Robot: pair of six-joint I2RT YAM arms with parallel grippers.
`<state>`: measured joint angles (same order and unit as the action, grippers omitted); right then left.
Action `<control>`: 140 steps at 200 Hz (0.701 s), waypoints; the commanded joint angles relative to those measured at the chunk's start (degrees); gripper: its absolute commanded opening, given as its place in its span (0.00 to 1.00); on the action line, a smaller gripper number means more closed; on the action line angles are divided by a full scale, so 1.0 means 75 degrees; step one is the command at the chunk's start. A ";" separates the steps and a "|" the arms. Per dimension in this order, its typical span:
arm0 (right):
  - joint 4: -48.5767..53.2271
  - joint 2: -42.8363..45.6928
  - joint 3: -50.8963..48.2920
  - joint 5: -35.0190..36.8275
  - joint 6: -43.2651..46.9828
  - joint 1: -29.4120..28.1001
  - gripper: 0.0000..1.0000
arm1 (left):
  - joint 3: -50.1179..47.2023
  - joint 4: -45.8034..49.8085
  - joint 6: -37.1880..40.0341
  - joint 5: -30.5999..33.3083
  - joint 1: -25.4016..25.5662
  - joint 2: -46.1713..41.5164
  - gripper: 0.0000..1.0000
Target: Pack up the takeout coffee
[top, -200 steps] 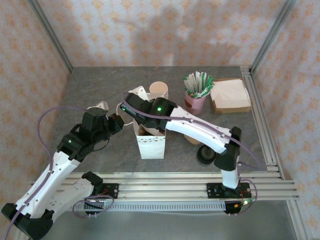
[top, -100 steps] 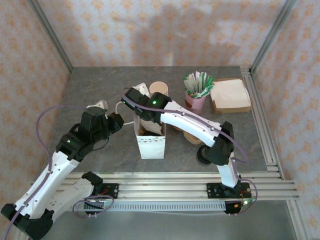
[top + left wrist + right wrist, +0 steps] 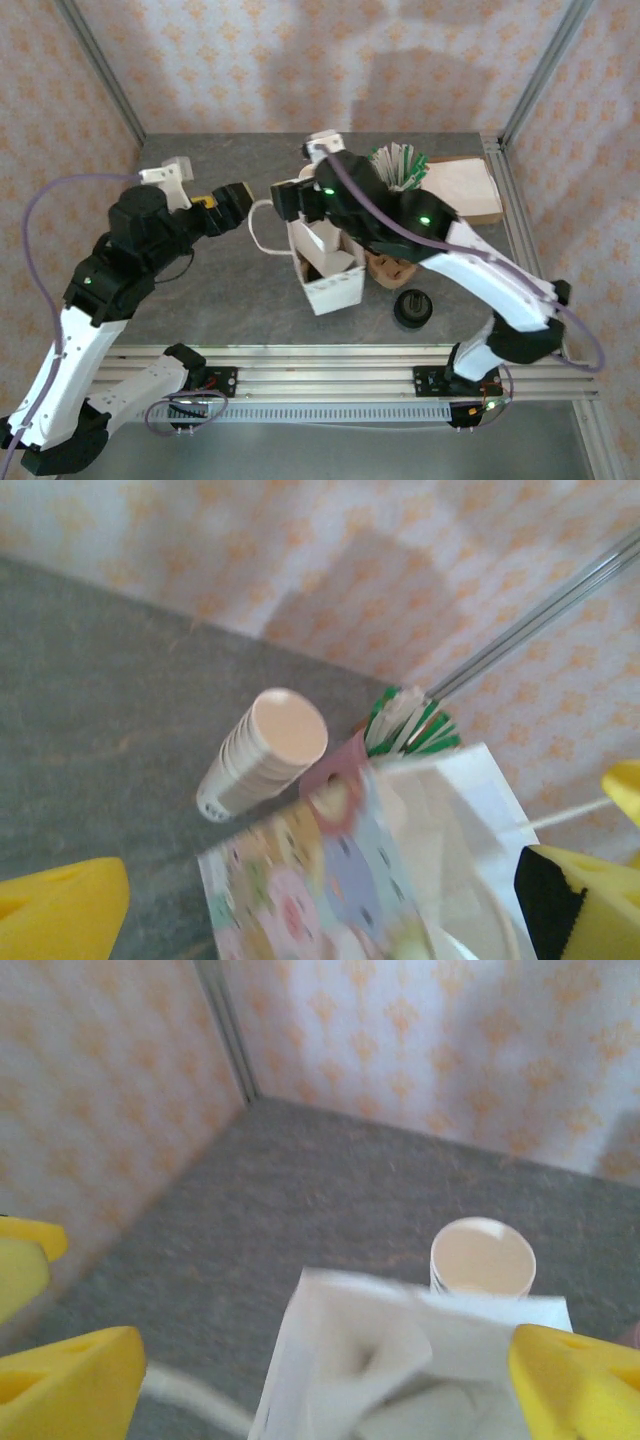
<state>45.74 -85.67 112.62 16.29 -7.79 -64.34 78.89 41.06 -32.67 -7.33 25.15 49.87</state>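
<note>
- Inside the bag, as I judge it, is where the coffee sits. A dark patch low in the open mouth could be its black lid. The cup itself I cannot make out, nor whether it stands upright.
- Right gripper hangs just above the bag's far-left rim, fingers spread wide and holding nothing. In its wrist view the bag's mouth lies below, between the yellow fingers.
- Left gripper is left of the bag and apart from it, raised off the table. It is likewise spread, with nothing in it.
- The right arm is the nearer one. The coffee would lie below it and slightly toward the near side, reachable only straight down through the mouth.
- The bag leans, its mouth running far-left to near-right in the top view. White flaps fold into the opening and narrow it. The handle loops out left, toward the left gripper.
- Around it:
  - a cup stack just beyond the bag
  - a pink pot of packets to the right of the cups
  - napkins at the far right
  - a lid stack near and to the right
  - a brown object just right of the bag, partly under the right arm; I cannot identify it
- Risk, as I see it: a finger catching a flap or the handle could tip the leaning bag.
</note>
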 commanded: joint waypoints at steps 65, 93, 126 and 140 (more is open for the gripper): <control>-0.2328 0.1607 -0.2731 0.0332 0.0103 0.0275 0.96 | -0.0090 -0.0436 0.0071 -0.0052 0.0051 0.0634 0.98; -0.2168 0.1020 -0.3019 0.0369 -0.0186 0.0703 0.96 | 0.0230 0.0166 0.0222 -0.0762 0.0057 0.0956 0.98; -0.2751 0.0687 -0.3688 -0.0397 -0.0765 0.1284 0.93 | 0.0080 0.0491 0.0641 -0.1043 0.0054 0.0813 1.00; -0.2862 0.0581 -0.3600 -0.0610 -0.0766 0.1341 0.92 | 0.0044 0.0596 0.0756 -0.0897 0.0057 0.0697 1.00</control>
<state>28.82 -81.80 85.01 15.25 -10.81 -54.85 79.15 42.57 -29.63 -13.30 25.15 57.47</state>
